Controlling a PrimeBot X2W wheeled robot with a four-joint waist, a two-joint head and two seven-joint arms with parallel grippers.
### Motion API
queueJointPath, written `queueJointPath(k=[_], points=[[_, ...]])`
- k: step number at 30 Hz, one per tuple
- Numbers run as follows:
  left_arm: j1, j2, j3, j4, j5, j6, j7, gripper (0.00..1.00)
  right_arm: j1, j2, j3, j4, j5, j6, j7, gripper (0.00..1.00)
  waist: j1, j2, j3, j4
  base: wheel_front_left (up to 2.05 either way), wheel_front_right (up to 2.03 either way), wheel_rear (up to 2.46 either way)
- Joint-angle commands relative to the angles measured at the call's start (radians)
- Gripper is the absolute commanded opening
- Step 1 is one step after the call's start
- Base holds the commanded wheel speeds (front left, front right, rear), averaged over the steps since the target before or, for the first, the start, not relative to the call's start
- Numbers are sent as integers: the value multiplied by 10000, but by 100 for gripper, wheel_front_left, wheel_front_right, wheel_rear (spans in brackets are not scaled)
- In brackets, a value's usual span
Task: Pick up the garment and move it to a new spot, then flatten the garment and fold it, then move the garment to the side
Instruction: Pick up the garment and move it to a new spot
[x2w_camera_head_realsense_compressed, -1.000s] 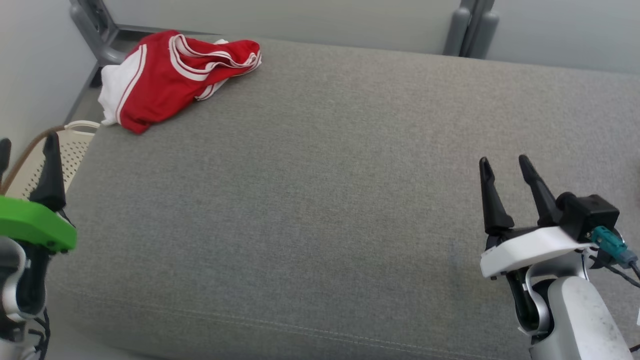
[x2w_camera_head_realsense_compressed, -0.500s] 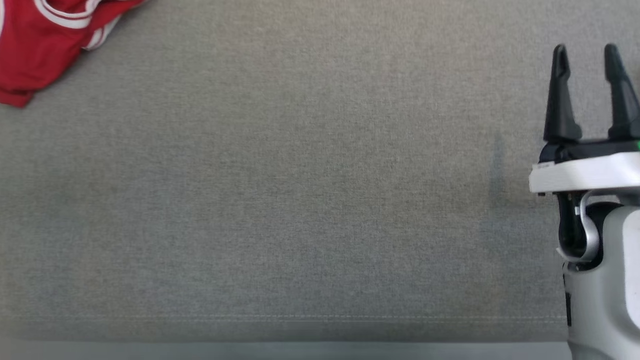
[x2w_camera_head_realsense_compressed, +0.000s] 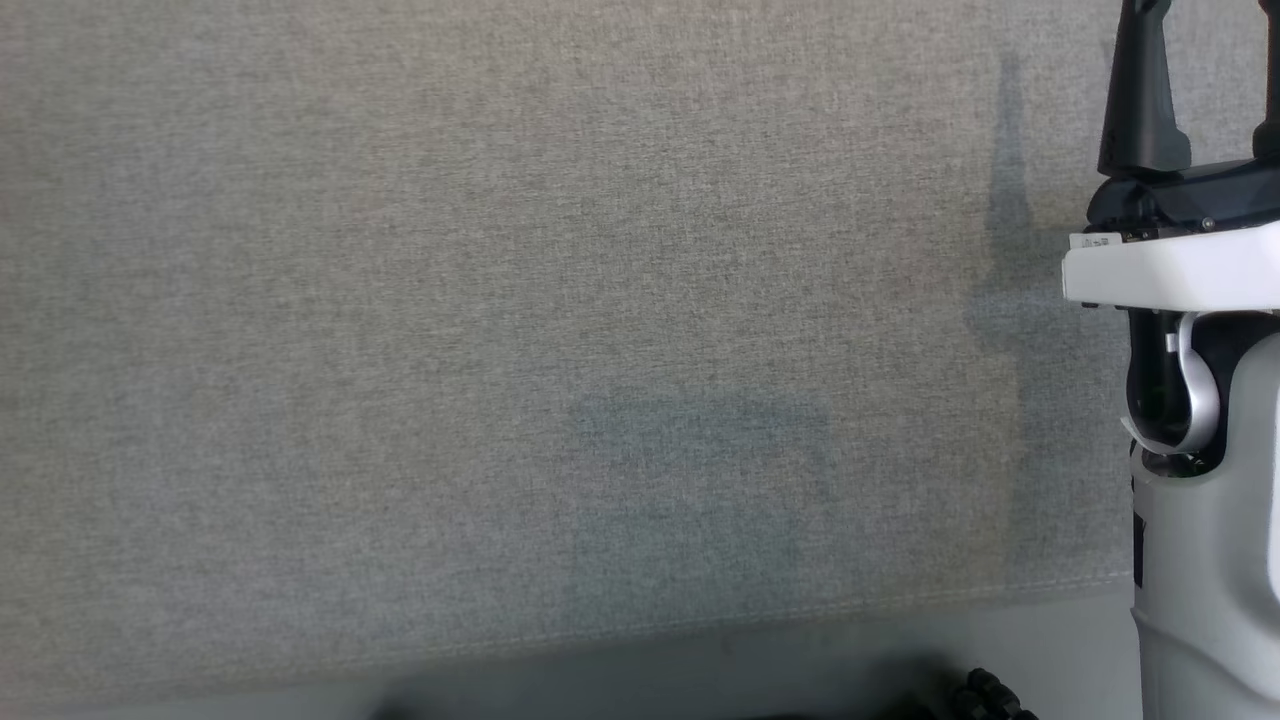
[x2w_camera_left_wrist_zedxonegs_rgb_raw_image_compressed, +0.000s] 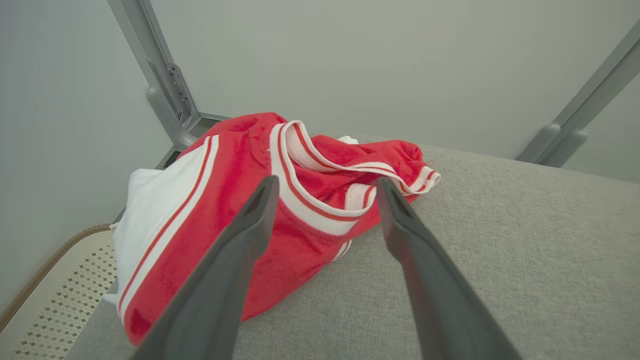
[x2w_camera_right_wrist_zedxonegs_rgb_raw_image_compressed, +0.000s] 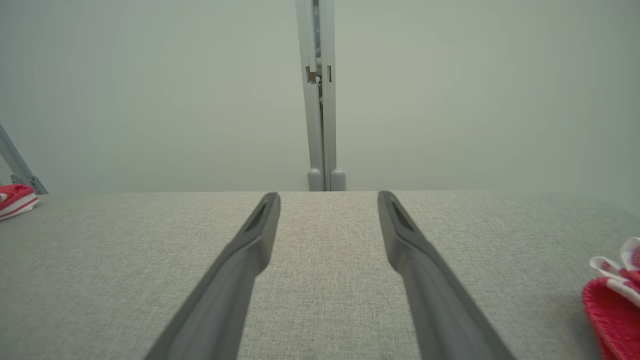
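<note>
Red plush cloth with a white panel and striped white bands is seen crumpled in a loose heap. This is the garment, lying at the far left corner of a grey woven cushion, with its white side at the cushion's edge beside a cream perforated basket. The left gripper is held near the heap, its two dark fingers spread wide and holding nothing, with the heap framed between them. The right gripper is likewise spread wide and empty, well apart from the garment, over bare cushion. The garment is judged to be light, limp and not fragile, and it is expected to sag and unfold when lifted. A raised fold or the thick striped band near the top of the heap is judged the best place to be pinched, since flat cloth could be missed against the cushion. One garment is counted at that corner. A second piece of red and white cloth is seen at the right edge of the right wrist view, and whether it is a separate garment cannot be told. Two grippers and one basket are counted.
</note>
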Motion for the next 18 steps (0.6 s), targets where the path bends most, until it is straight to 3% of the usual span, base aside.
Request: queueJointPath(k=[1,9,18], points=[[-228,156,49,82,69,-27,18,100,-149,-8,39,-100,-76,-3,38,100,-3,0,675,-594,0,0,0],[-1192,457,290,1437,-13,75,221,100,-171,-6,376,-636,-270,-3,349,100,-3,0,1059,-1040,0,0,0],[-1837,661,325,2670,150,858,677,100,-21,-9,464,-1043,-340,-3,589,100,-3,0,1306,-1275,0,0,0]])
